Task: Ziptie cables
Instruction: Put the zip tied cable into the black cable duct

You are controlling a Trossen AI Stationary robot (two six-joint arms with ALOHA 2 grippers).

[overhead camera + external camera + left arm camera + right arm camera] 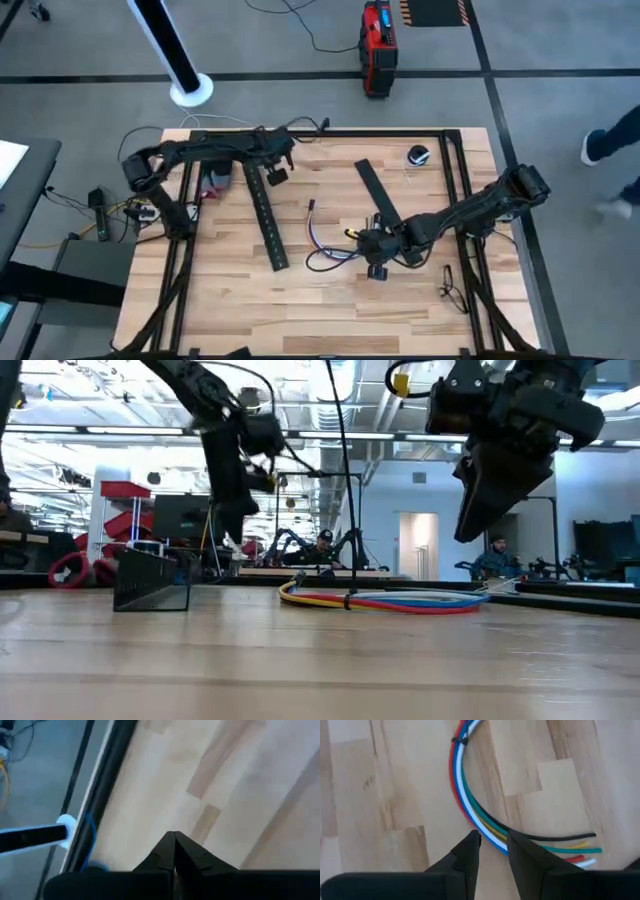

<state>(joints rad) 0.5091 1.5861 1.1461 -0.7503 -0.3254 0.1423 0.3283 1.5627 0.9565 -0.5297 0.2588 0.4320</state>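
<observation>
The cables [468,802] lie in a curved bundle of red, white, blue, green, yellow and black wires on the wooden table [330,310]. A small black tie [461,741] wraps them near one end. They also show in the high view [325,252] and the low view [385,600]. My right gripper [494,851] is open and hangs above the bundle's bend, raised clear of it [470,525]. My left gripper [174,851] is shut over bare table near the far left [278,175], holding nothing.
A long black slotted channel [266,215] lies left of the cables, and a flat black strip [378,192] lies beyond them. A round black-and-white object [418,155] sits at the far right. Thin dark wires [452,292] lie near the right rail.
</observation>
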